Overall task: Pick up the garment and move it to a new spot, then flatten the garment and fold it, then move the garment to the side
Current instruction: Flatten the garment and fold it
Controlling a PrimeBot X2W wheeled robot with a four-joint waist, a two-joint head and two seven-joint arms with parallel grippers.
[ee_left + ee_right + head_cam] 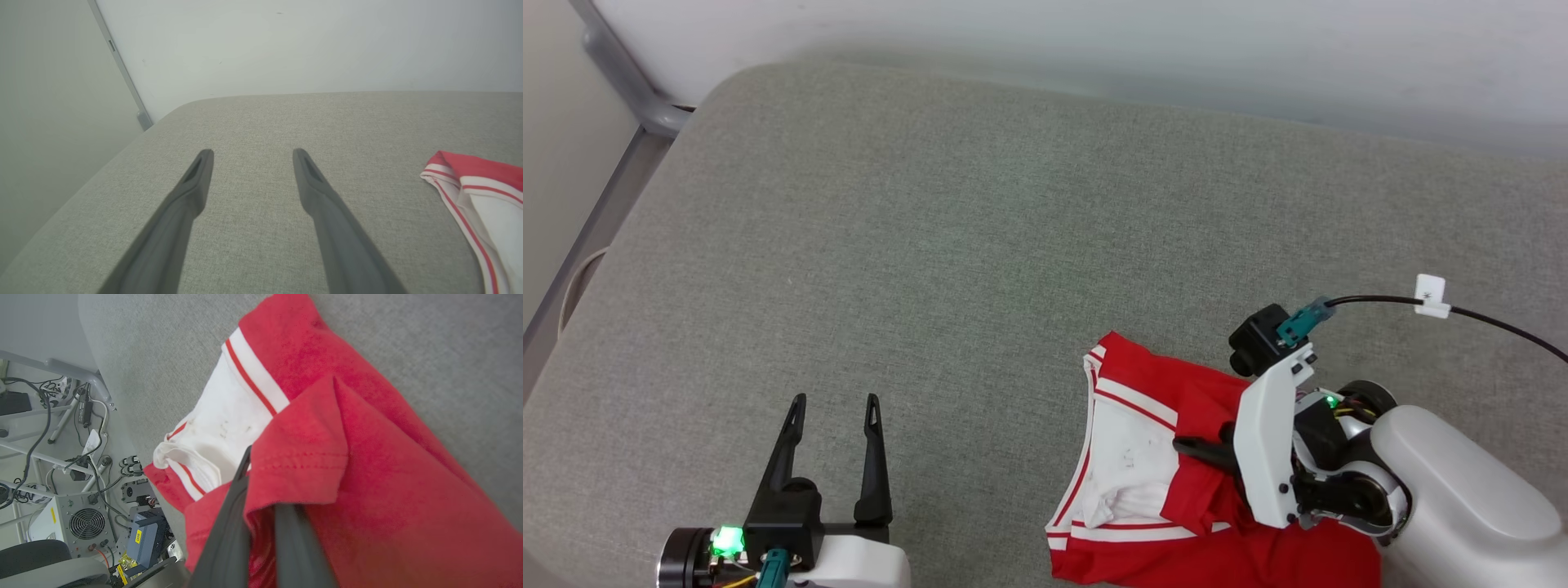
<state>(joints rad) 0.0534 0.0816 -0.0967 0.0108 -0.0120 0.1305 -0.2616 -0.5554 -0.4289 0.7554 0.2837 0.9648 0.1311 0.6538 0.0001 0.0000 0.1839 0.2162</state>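
One red jersey-style garment (1194, 394), with a white sleeve panel and red-and-white stripe trim, lies crumpled on the grey woven-fabric table (931, 245). A soft red fold is draped over and pinched between the two dark fingers (227, 533) of the right gripper (1191, 447), which are closed on it. The left gripper (836, 404) holds nothing, its two tapered fingers (192, 192) spread wide, with the garment's striped edge well off to their right

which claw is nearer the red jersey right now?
Right. The right claw is shut on a red fold of the garment. The left claw is open over the bare grey surface, off to the garment's left, not touching it.
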